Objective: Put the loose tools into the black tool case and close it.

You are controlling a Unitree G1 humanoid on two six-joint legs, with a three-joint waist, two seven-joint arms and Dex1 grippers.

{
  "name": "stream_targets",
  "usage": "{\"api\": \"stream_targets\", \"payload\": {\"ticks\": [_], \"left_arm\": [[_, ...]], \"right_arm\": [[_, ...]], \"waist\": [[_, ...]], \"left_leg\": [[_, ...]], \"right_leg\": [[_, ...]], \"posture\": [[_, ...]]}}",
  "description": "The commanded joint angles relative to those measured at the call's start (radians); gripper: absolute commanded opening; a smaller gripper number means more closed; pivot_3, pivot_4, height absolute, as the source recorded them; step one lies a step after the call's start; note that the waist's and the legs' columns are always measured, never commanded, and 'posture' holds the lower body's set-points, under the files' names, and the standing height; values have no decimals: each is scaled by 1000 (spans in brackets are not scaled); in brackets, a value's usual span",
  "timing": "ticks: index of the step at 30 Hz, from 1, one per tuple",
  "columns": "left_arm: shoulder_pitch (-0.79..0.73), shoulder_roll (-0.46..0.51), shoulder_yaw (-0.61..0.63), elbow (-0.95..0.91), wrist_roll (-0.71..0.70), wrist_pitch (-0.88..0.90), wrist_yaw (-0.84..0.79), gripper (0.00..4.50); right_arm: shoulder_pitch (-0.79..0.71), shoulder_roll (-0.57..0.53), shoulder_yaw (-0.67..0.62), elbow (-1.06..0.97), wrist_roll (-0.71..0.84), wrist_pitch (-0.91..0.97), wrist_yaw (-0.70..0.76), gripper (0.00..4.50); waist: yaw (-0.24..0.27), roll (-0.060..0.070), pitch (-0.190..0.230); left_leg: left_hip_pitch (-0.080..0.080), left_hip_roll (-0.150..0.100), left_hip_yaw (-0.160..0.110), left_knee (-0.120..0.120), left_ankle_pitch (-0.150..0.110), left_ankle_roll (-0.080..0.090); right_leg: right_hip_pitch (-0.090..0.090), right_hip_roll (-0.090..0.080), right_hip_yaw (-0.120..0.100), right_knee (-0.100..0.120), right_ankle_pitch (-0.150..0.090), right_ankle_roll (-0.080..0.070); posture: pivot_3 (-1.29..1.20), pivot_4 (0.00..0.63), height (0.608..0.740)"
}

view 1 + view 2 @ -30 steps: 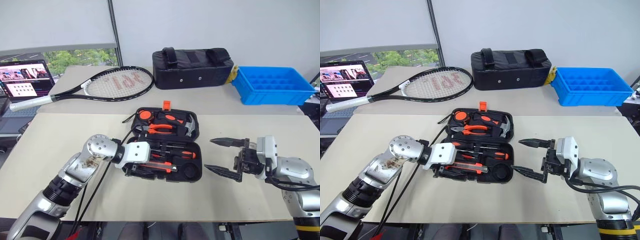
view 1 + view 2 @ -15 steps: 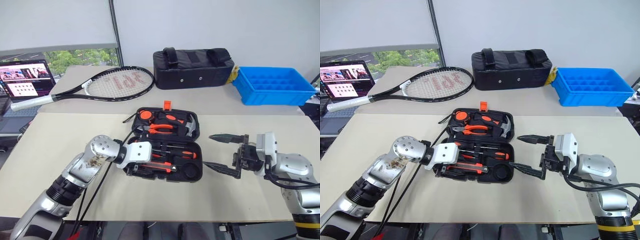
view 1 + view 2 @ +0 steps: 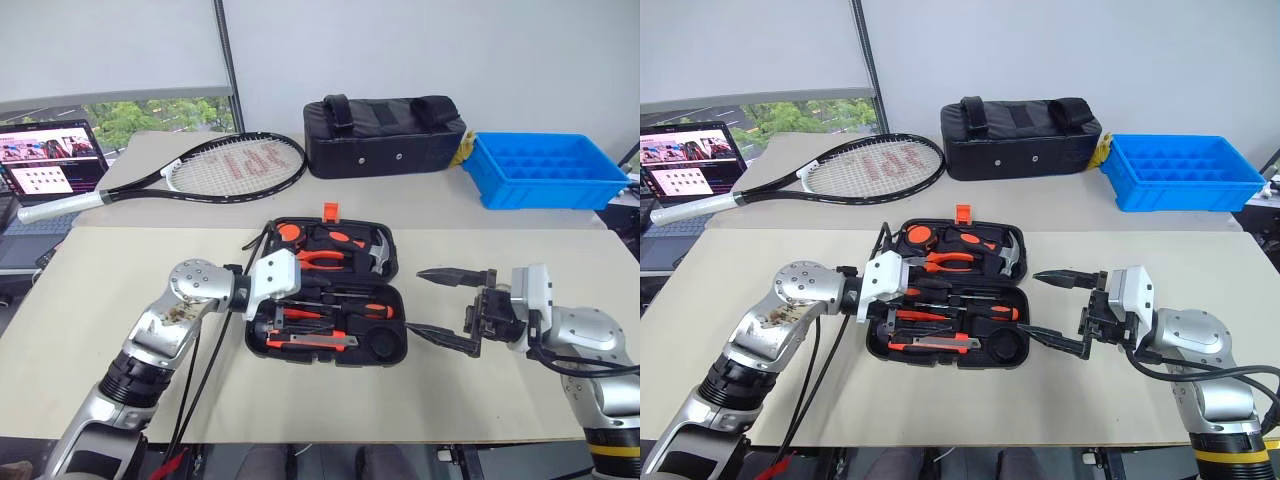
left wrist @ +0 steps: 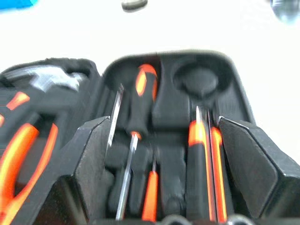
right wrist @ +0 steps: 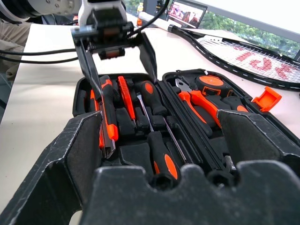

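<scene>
Hovering over the near-left part of the open black tool case (image 3: pixel 325 305), the left gripper (image 5: pixel 117 56) points toward the right with fingers apart and nothing between them; the right gripper (image 3: pixel 440 305) sits level just beside the case's right edge, jaws wide and empty. Screwdrivers (image 5: pixel 154 126) and utility knife (image 3: pixel 310 342) lie in the near tray's recesses, though its round recess looks empty, hard to be sure. Tennis racket (image 3: pixel 200 165), black bag (image 3: pixel 385 135) and blue bin (image 3: pixel 545 170) sit well behind.
</scene>
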Motion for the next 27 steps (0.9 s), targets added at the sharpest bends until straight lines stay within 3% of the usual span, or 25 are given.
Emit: {"api": "stream_targets", "payload": {"ticks": [1, 8, 9, 18, 27], "left_arm": [[5, -33, 11, 30, -18, -36, 19, 2813], [32, -52, -64, 127, 57, -106, 16, 225], [28, -53, -71, 141, 67, -111, 19, 41], [22, -49, -131, 228, 156, -192, 7, 41], [20, -129, -17, 144, -44, -143, -18, 41]], "right_arm": [[-14, -11, -3, -26, 4, 2, 1, 4500], [-8, -11, -3, -33, 5, 2, -6, 4500], [-6, -11, -3, -37, 5, 3, -7, 4500], [15, -21, -18, -63, 9, 11, -23, 4500], [19, -25, -16, -75, 15, 20, -39, 4500]], "waist": [[1, 0, 0], [0, 0, 0], [0, 0, 0], [1, 0, 0], [0, 0, 0]], "left_leg": [[0, 0, 0, 0, 0, 0], [0, 0, 0, 1, 0, 0], [0, 0, 0, 1, 0, 0], [0, 0, 0, 1, 0, 0], [-1, 0, 0, 3, 0, 0]], "right_leg": [[0, 0, 0, 0, 0, 0], [0, 0, 0, 0, 0, 0], [0, 0, 0, 0, 0, 0], [1, 0, 0, 1, 0, 0], [1, -1, 0, 2, 0, 0]], "posture": [[0, 150, 729], [0, 150, 729], [0, 150, 729], [0, 150, 729], [0, 150, 729]]}}
